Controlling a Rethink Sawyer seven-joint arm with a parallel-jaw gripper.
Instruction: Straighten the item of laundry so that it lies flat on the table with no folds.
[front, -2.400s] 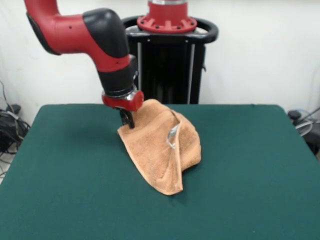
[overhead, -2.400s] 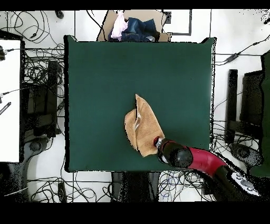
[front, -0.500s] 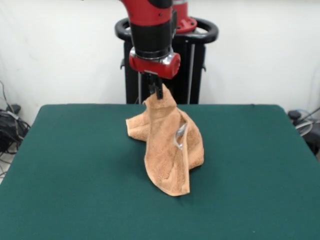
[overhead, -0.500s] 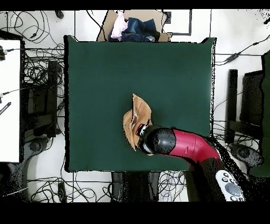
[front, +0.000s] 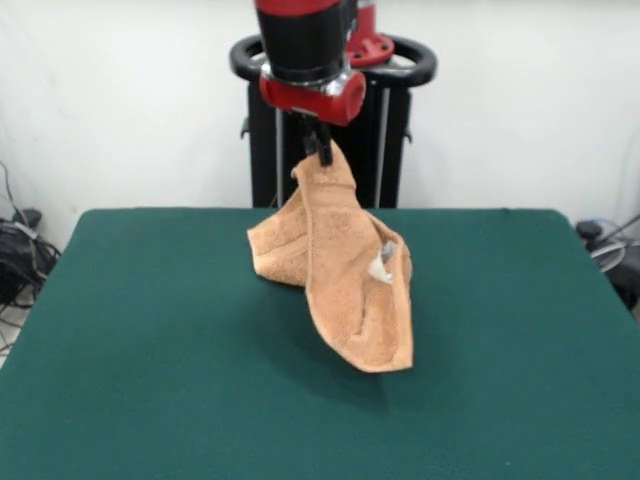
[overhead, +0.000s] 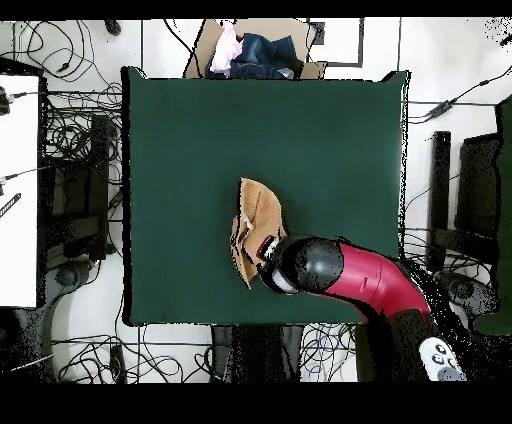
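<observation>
Above green table (front: 150, 350), fingers (front: 320, 150) pinch towel (front: 350, 280) by one corner, its folds hanging.

The red arm (front: 305, 45) hangs vertically, its hand (front: 318, 148) seemingly pinched closed, high above

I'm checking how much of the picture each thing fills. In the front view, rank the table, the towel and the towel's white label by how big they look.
Largest to smallest in the front view:
1. The table, by far the widest.
2. The towel, hanging bunched from the gripper.
3. The white label, a tiny patch on the towel.
</observation>
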